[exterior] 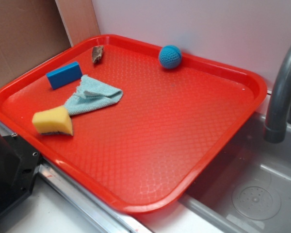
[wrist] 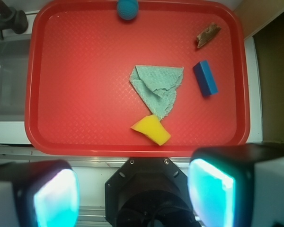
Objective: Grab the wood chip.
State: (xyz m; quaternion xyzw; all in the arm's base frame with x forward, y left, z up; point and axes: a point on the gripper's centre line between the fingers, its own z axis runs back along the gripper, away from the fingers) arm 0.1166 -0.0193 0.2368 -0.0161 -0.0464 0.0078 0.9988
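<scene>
Approaching | gripper spread wide, empty, above tray's near edge | next: reach wood chip in far corner beyond blue block

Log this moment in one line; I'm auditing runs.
gripper: open, empty, high above tray | wood chip: untouched, far corner beside blue block

Red tray, blue block, folded teal cloth, yellow sponge wedge, blue ball, grey faucet

Rough brown wood chip, glossy textured plastic tray, woven cloth, knitted ball
</scene>
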